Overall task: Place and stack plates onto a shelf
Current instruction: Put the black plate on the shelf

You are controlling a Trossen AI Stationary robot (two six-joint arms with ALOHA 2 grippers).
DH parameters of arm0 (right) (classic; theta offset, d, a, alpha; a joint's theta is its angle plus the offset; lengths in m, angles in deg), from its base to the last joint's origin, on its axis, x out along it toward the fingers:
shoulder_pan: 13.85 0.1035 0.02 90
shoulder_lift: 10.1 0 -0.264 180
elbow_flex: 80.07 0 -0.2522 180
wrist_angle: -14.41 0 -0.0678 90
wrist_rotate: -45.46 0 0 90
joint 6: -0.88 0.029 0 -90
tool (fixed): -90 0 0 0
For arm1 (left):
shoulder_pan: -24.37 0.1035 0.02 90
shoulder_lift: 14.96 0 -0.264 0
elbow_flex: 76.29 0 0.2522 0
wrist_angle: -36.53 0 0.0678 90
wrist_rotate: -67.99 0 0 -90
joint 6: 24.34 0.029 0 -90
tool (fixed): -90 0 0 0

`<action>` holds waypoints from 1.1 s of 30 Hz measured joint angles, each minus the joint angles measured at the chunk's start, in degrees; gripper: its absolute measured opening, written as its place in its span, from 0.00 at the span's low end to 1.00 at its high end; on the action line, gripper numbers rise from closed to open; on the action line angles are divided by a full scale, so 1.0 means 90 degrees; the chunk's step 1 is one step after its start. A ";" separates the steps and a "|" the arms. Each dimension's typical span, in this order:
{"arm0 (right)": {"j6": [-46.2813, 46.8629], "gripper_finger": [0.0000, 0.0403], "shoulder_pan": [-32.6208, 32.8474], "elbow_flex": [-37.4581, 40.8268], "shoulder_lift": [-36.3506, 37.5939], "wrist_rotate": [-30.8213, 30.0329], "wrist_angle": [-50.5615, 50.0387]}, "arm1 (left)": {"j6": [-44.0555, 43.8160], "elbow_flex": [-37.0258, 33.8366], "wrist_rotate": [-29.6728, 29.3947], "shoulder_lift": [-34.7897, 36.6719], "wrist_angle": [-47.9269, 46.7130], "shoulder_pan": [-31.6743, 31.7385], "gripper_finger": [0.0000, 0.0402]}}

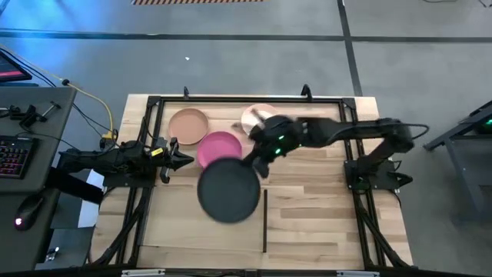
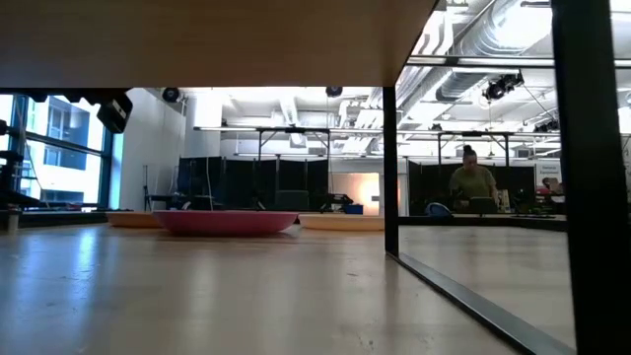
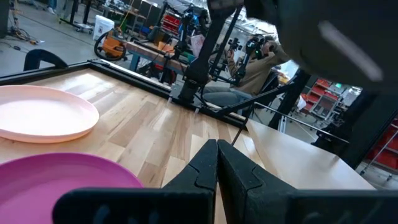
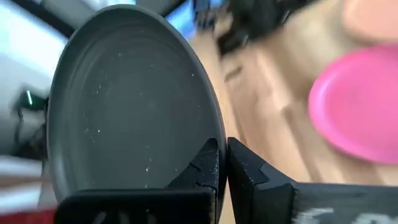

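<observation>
My right gripper (image 1: 260, 160) is shut on the dark grey-black plate (image 1: 228, 190), which hangs above the far edge of the pale shelf (image 1: 184, 231). The shelf's underside fills the top of the low view (image 2: 197, 39). The magenta plate (image 1: 221, 148) lies on the tabletop on its base. The tan plate (image 1: 189, 125) is behind it to the left. The cream plate (image 1: 255, 115) is behind it to the right, partly under my right arm. My left gripper (image 1: 183, 159) is shut and empty beside the magenta plate's left rim (image 3: 56, 180). My right gripper pinches the dark plate's rim (image 4: 214, 134) between its two fingers, at the plate's far right side. One finger is on the upper face and one below. The fingers come slanting from the far right. The plate is lifted clear, roughly level, its hollow side up.
A black frame (image 1: 231, 98) runs around the tabletop. The shelf's black post (image 2: 389, 168) and a black strip on the table (image 1: 265, 219) stand at its right edge. A desk with a keyboard (image 1: 15, 150) is on the left. A person (image 2: 473, 182) sits beyond the table.
</observation>
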 joint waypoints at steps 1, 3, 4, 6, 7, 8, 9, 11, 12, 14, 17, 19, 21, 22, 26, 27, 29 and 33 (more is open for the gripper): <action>-0.0110 0.00 0.0057 -0.0171 -0.0207 0.0102 -0.0227 | 0.0002 0.0000 -0.0001 0.0000 -0.0002 0.0000 0.00; -0.0306 0.00 0.0150 -0.0460 -0.0566 0.0195 -0.0603 | 0.0002 0.0000 0.0000 0.0000 0.0000 0.0000 0.00; -0.0411 0.00 0.0194 -0.0587 -0.0729 0.0256 -0.0755 | 0.0001 0.0000 -0.0001 0.0000 -0.0002 -0.0001 0.00; -0.0584 0.00 0.0272 -0.0766 -0.0980 0.0349 -0.0944 | 0.0001 0.0000 -0.0001 0.0000 -0.0002 -0.0002 0.00; -0.0597 0.00 0.0312 -0.0800 -0.1067 0.0356 -0.0971 | 0.0002 0.0000 0.0001 0.0000 -0.0001 -0.0002 0.00; -0.0594 0.00 0.0345 -0.0814 -0.1141 0.0362 -0.0982 | 0.0000 0.0000 -0.0001 0.0000 0.0000 -0.0001 0.00; -0.0577 0.00 0.0379 -0.0816 -0.1208 0.0373 -0.0981 | 0.0000 0.0000 0.0001 0.0000 0.0000 0.0000 0.00; -0.0551 0.00 0.0443 -0.0816 -0.1315 0.0373 -0.1034 | 0.0000 0.0000 -0.0001 0.0000 0.0000 -0.0002 0.00; -0.0546 0.00 0.0471 -0.0816 -0.1359 0.0374 -0.1061 | 0.0002 0.0000 -0.0001 0.0000 0.0000 -0.0002 0.00; -0.0508 0.00 0.0509 -0.0816 -0.1424 0.0377 -0.1112 | 0.0001 0.0000 -0.0001 0.0000 -0.0001 -0.0002 0.00; -0.0210 0.00 0.0562 -0.0816 -0.1522 0.0362 -0.1216 | 0.0002 0.0000 0.0000 0.0000 0.0000 -0.0002 0.00; 0.0073 0.00 0.0596 -0.0816 -0.1585 0.0295 -0.1202 | 0.0000 0.0000 -0.0001 0.0000 -0.0002 0.0000 0.00; 0.0211 0.00 0.0627 -0.0816 -0.1642 0.0149 -0.1088 | 0.0001 0.0000 0.0000 0.0000 -0.0002 -0.0002 0.00; 0.0249 0.00 0.0638 -0.0816 -0.1671 0.0063 -0.1074 | 0.0001 0.0000 0.0001 0.0000 -0.0002 -0.0002 0.00; 0.0252 0.00 0.0663 -0.0816 -0.1746 -0.0037 -0.1399 | 0.0002 0.0000 -0.0001 0.0000 -0.0002 -0.0002 0.00; 0.0253 0.00 0.0660 -0.0816 -0.1745 -0.0038 -0.1550 | 0.0000 0.0000 -0.0001 0.0000 0.0000 -0.0002 0.00; 0.0262 0.00 0.0661 -0.0816 -0.1743 -0.0071 -0.1806 | 0.0002 0.0000 0.0001 0.0000 -0.0002 -0.0002 0.00; 0.0273 0.00 0.0663 -0.0816 -0.1741 -0.0137 -0.1929 | 0.0002 0.0000 -0.0001 0.0000 -0.0002 -0.0002 0.00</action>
